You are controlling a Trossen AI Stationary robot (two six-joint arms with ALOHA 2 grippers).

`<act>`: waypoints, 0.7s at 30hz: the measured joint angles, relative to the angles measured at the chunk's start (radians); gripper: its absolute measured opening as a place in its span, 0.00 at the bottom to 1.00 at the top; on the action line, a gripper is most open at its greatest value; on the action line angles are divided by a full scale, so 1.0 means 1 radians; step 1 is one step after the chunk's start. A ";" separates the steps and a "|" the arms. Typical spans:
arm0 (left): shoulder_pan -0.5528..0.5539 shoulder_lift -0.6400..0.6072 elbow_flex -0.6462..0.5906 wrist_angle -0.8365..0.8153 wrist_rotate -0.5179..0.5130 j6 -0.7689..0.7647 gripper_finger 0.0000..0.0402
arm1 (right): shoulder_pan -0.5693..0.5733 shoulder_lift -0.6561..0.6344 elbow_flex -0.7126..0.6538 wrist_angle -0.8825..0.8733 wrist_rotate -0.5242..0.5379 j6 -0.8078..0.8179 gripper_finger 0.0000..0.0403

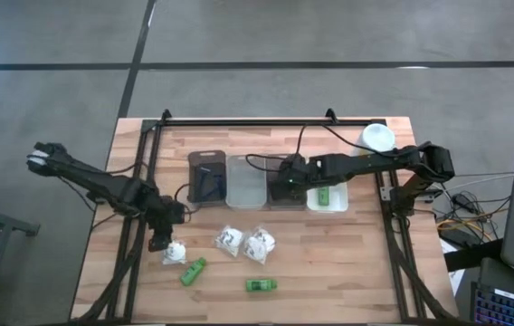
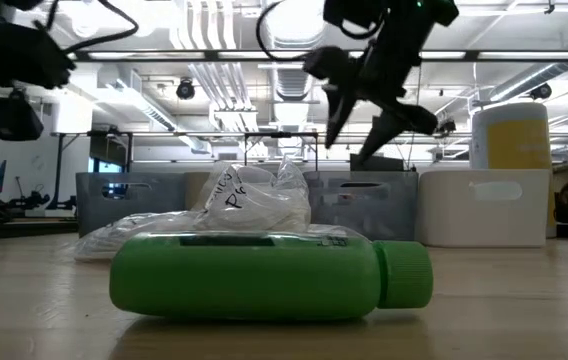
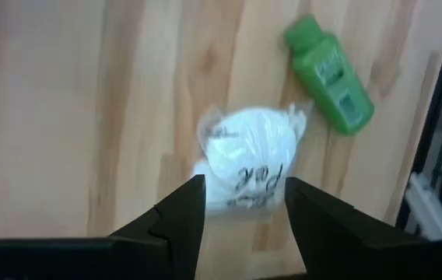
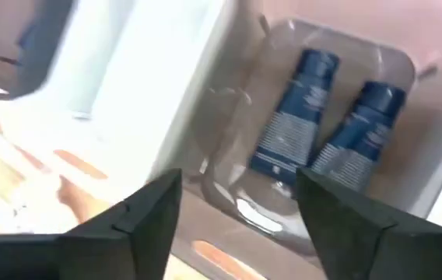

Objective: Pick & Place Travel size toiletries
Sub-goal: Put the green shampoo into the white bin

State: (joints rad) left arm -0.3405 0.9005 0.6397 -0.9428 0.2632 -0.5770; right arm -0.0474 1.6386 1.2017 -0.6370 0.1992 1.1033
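Observation:
My left gripper (image 1: 160,239) (image 3: 244,194) is open and points down over a white crinkly wrapped bundle (image 1: 176,252) (image 3: 248,155) lying on the table; one finger stands on each side of the bundle's near end. Whether they touch it I cannot tell. A green bottle (image 1: 193,271) (image 3: 330,74) lies just beyond it. A second green bottle (image 1: 260,285) (image 2: 269,275) lies near the front edge. Two more white bundles (image 1: 230,240) (image 1: 260,243) lie mid-table. My right gripper (image 1: 284,186) (image 2: 369,100) (image 4: 236,210) hangs open and empty above a tray (image 4: 392,58) holding two dark blue tubes (image 4: 299,117) (image 4: 357,148).
Several trays stand in a row at mid-table: dark (image 1: 208,178), clear (image 1: 246,181), grey (image 1: 286,201) and white (image 1: 327,206), the white one with a green bottle (image 1: 325,194) inside. A tall yellow bottle with a white cap (image 1: 377,138) (image 2: 512,135) stands at the far right.

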 joint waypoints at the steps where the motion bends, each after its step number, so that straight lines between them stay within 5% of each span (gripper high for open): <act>1: -0.017 0.001 -0.002 0.002 -0.011 0.000 0.45 | 0.008 0.000 0.009 0.000 0.010 -0.003 0.63; 15: -0.108 0.108 -0.004 0.181 -0.160 -0.263 0.48 | 0.219 0.000 0.021 -0.002 0.095 0.188 0.80; 21: -0.131 0.188 -0.005 0.188 -0.108 -0.312 0.51 | 0.305 0.000 0.021 -0.001 0.119 0.306 0.84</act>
State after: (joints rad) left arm -0.4713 1.0884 0.6350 -0.7548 0.1554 -0.8892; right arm 0.2577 1.6382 1.2228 -0.6384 0.3179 1.4090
